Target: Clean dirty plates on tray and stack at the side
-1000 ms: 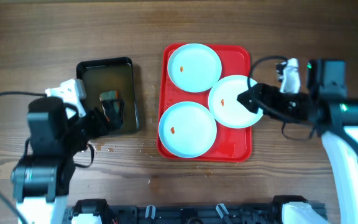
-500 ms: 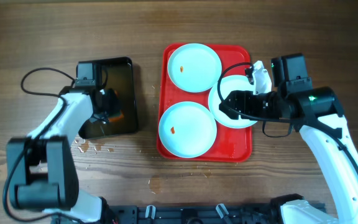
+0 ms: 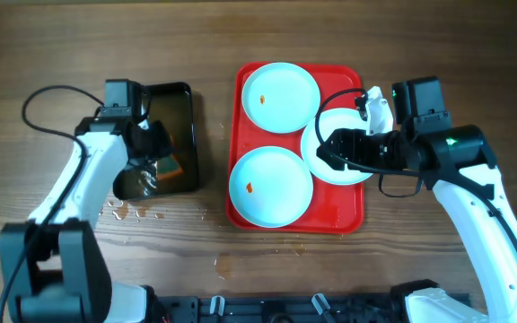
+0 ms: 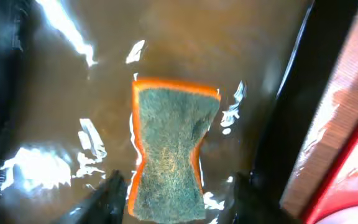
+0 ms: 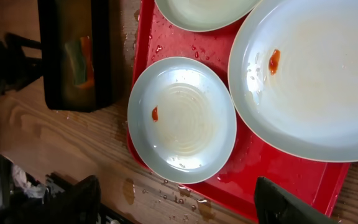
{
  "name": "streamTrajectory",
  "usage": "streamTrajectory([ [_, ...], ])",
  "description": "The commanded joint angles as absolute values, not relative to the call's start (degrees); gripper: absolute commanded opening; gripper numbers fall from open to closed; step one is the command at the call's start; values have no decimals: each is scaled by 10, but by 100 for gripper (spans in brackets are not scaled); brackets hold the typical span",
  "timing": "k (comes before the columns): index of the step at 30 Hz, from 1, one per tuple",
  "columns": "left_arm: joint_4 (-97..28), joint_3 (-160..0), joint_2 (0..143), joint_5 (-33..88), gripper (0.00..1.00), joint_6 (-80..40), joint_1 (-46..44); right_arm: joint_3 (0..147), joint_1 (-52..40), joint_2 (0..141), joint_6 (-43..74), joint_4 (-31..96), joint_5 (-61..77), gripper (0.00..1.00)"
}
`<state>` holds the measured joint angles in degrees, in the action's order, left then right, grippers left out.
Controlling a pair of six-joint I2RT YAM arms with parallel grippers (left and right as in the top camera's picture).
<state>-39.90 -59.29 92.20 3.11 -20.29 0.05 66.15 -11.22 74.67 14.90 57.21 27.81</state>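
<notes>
- The black tray (image 3: 190,117), holding brownish water, is sitting on the desk (image 3: 79,45) to the left of the red tray (image 3: 346,213) and apart from it. An orange-edged green sponge (image 4: 169,143) is lying flat in the water.
- The left pincer (image 4: 179,190) is hanging open just above the water. Its fingers (image 4: 112,191) are flanking the near end of the sponge without touching it.
- Three plates are lying close together on the red tray: the far plate (image 3: 280,97), the near plate (image 3: 271,187) and the right-hand plate (image 3: 339,126). Each is carrying a small orange-brown stain.
- The right pincer (image 3: 324,154) is hovering over the right-hand plate with its jaws spread and gripping nothing. It is hiding part of that plate from the overhead view.
- A black cable (image 3: 43,97) is looping over the desk beside the left arm.
- Compared with half a second ago, the left arm has shifted slightly over the black tray, and more of the sponge is now showing from overhead. The right arm and all three plates are sitting where they were.
- The desk is showing brown wood grain. Water drops (image 3: 151,213) are dotting it in front of the black tray, and beads of water are lying on the red tray.
</notes>
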Motion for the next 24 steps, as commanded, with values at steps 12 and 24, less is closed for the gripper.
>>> streamTrajectory([
  [12, -293, -534, 999, 29, 4, -195, -2, 642, -114, 746, 152, 588, 270, 76],
  [24, -403, -613, 924, 48, 55, -94, -2, 628, -114, 746, 166, 594, 269, 73],
])
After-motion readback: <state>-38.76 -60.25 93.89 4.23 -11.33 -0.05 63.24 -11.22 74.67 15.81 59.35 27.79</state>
